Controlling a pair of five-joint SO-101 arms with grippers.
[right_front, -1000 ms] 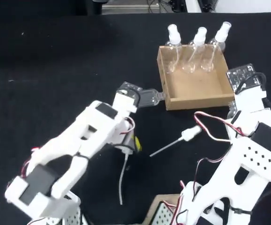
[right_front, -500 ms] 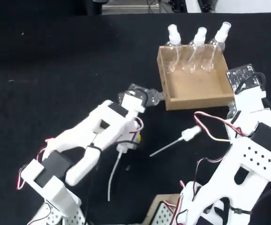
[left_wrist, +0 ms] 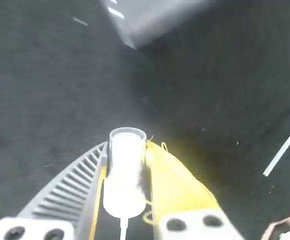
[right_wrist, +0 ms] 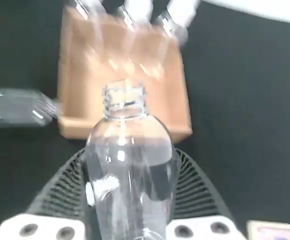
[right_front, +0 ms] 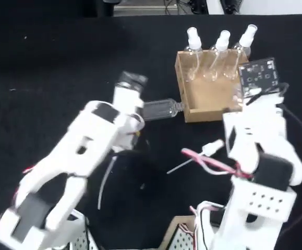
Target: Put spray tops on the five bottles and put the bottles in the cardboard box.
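1. The left gripper (left_wrist: 128, 150) has its fingers closed on the head of a white spray top (left_wrist: 125, 175). The top looks light and its thin tube looks bendy, so I judge the stiff head is the correct place to hold it.
2. An uncapped clear bottle (right_front: 161, 109) lies on its side on the black table (right_front: 62, 62), with its neck just beside the cardboard box (right_front: 216, 112). It is smooth and round and probably rolls, so it should be gripped at mid-body.
3. Inside the box, 3 capped bottles (right_front: 218, 57) lean on the far wall.
4. A 2nd spray top (right_front: 212, 148) lies free in front of the box.
5. The right gripper (right_wrist: 130, 165) clamps an open bottle (right_wrist: 124, 130) around its body. The thin plastic may dent under a hard squeeze.
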